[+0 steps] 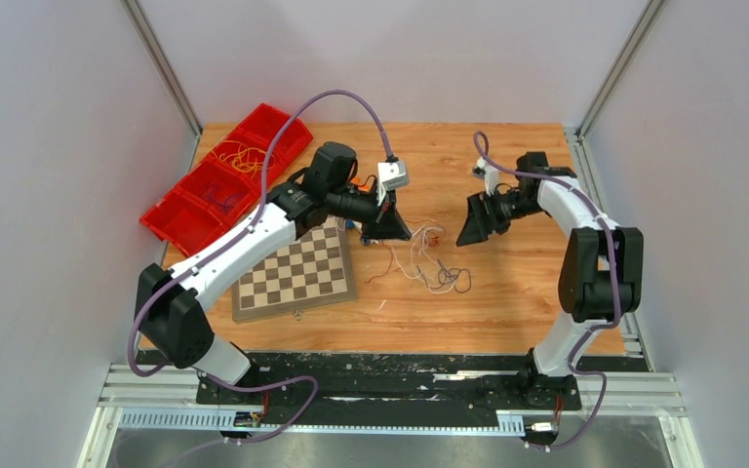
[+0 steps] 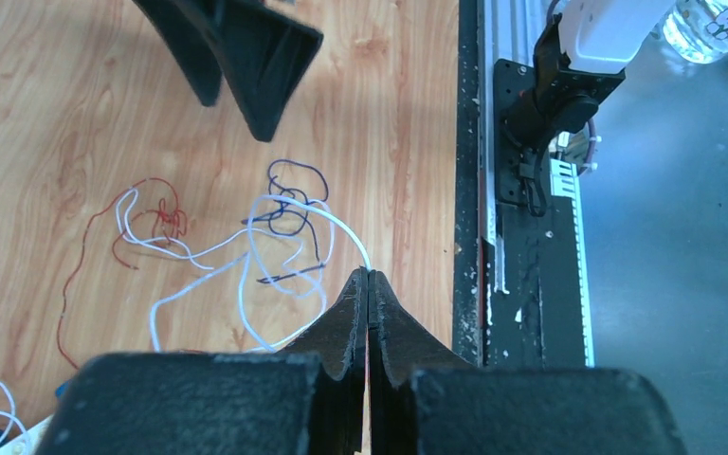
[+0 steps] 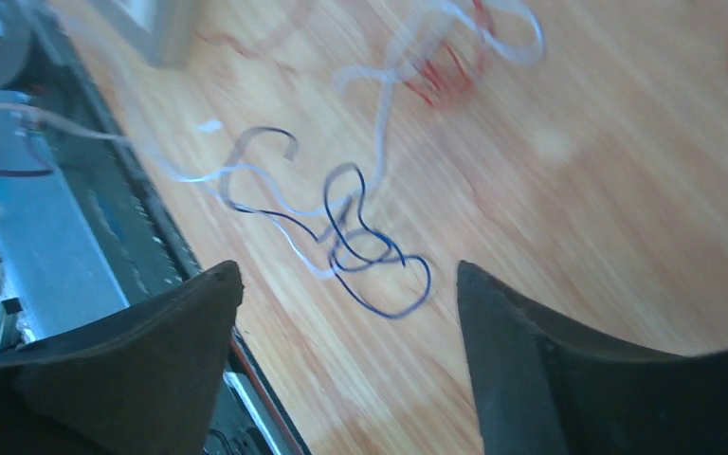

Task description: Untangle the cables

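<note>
- From my station, the cables (image 1: pixel 427 261) lie as a loose tangle on the wooden table (image 1: pixel 527 302), just to the right of the chessboard (image 1: pixel 295 273) and off its squares.
- The left gripper (image 1: pixel 390 232) hangs just past the chessboard's far right corner, at the near edge of the tangle.
- In the left wrist view its jaws are clenched tight, and the white cable (image 2: pixel 341 225) runs straight into the seam at their tips, so I read it as pinched there.
- The rest of that white cable loops across the wood among a dark strand (image 2: pixel 294 204) and a dark red strand (image 2: pixel 152 180).
- The right gripper (image 1: pixel 473 222) sits beyond the tangle from the chessboard, well apart from the board.
- Its fingers stand wide apart and hold nothing (the right wrist picture is blurred, but the gap is plain); the dark strand curls on the table below them.
- Red bins (image 1: pixel 224 180) lie to the far left of the chessboard, with some orange wire inside one.
</note>
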You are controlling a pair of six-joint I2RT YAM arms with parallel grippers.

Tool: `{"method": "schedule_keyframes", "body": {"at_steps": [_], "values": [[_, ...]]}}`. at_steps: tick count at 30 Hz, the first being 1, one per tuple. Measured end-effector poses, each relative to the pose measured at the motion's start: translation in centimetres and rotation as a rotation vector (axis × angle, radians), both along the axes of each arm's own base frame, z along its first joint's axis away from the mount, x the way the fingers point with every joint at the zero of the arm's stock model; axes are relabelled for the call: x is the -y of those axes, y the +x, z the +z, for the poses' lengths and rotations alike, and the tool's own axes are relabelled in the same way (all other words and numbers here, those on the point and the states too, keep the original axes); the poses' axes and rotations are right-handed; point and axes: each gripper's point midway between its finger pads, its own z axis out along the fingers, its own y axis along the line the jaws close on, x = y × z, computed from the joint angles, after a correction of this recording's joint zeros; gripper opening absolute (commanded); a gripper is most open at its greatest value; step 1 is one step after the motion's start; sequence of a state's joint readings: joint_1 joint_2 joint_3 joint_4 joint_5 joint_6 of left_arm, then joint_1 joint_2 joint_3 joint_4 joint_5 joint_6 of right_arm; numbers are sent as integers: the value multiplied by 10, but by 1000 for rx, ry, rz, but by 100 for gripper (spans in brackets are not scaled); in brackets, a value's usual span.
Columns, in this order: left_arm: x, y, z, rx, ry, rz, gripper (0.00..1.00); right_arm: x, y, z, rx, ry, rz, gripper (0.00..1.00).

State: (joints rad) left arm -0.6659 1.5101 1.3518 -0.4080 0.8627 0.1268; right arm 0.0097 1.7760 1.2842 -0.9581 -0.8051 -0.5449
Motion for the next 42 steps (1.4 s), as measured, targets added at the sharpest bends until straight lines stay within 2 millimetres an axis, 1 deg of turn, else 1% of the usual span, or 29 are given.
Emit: {"method": "schedule_keyframes", "body": {"at_steps": [1, 2, 4, 5, 8, 10, 11, 13, 16, 21, 23, 25, 26, 28, 29, 30, 32, 34, 35, 36, 37, 38, 39, 40, 41, 42], "values": [[0, -1, 0, -10, 2, 2, 0, -6, 4, 15, 23, 43, 6, 95], [0, -1, 0, -18, 3, 3, 0, -11, 7, 29, 48, 82, 13, 99], [1, -2, 2, -33, 2, 1, 0, -22, 11, 66, 120, 165, 31, 100], [2, -2, 3, -39, -2, -3, 0, -29, 12, 86, 161, 204, 46, 100], [4, -4, 6, -56, -11, -16, 0, -48, 5, 133, 253, 291, 105, 97], [4, -6, 5, -70, -13, -26, 0, -66, -6, 154, 287, 334, 168, 93], [4, -7, 5, -76, -13, -30, 0, -74, -11, 160, 294, 348, 196, 91], [5, -10, 4, -91, -16, -44, 0, -91, -21, 165, 295, 367, 252, 87], [5, -14, 5, -110, -22, -65, 0, -110, -36, 162, 274, 376, 320, 82], [5, -19, 6, -126, -31, -87, 0, -123, -48, 158, 274, 380, 381, 64], [5, -20, 6, -132, -29, -92, 0, -125, -52, 154, 267, 382, 397, 59], [4, -21, 6, -134, -28, -97, 0, -125, -57, 150, 254, 388, 407, 56], [4, -22, 6, -133, -28, -99, 0, -125, -58, 148, 247, 391, 410, 57], [3, -21, 6, -137, -30, -100, 0, -125, -62, 145, 235, 398, 416, 71], [2, -20, 6, -138, -31, -99, 0, -124, -65, 143, 224, 401, 418, 76], [1, -19, 6, -139, -33, -96, 0, -124, -67, 142, 218, 406, 422, 79], [-1, -17, 7, -141, -36, -92, 0, -124, -71, 142, 208, 417, 428, 80], [-2, -15, 6, -138, -36, -86, 0, -124, -73, 142, 203, 423, 432, 80], [-3, -14, 6, -134, -35, -84, 3, -123, -73, 142, 204, 423, 434, 79], [-4, -11, 4, -123, -30, -79, 20, -123, -73, 142, 203, 420, 433, 78], [-4, -10, 2, -112, -24, -76, 32, -122, -72, 141, 205, 412, 432, 78], [-6, -7, -4, -87, -11, -63, 51, -121, -71, 139, 205, 402, 427, 78], [-9, -4, -13, -65, 11, -45, 60, -120, -70, 137, 205, 392, 422, 77], [-12, -3, -22, -46, 32, -36, 74, -118, -69, 135, 203, 382, 416, 77], [-18, -2, -37, -30, 68, -19, 80, -114, -67, 130, 198, 364, 402, 76], [-25, -3, -53, -18, 110, -3, 89, -110, -65, 123, 186, 341, 386, 75]]}}
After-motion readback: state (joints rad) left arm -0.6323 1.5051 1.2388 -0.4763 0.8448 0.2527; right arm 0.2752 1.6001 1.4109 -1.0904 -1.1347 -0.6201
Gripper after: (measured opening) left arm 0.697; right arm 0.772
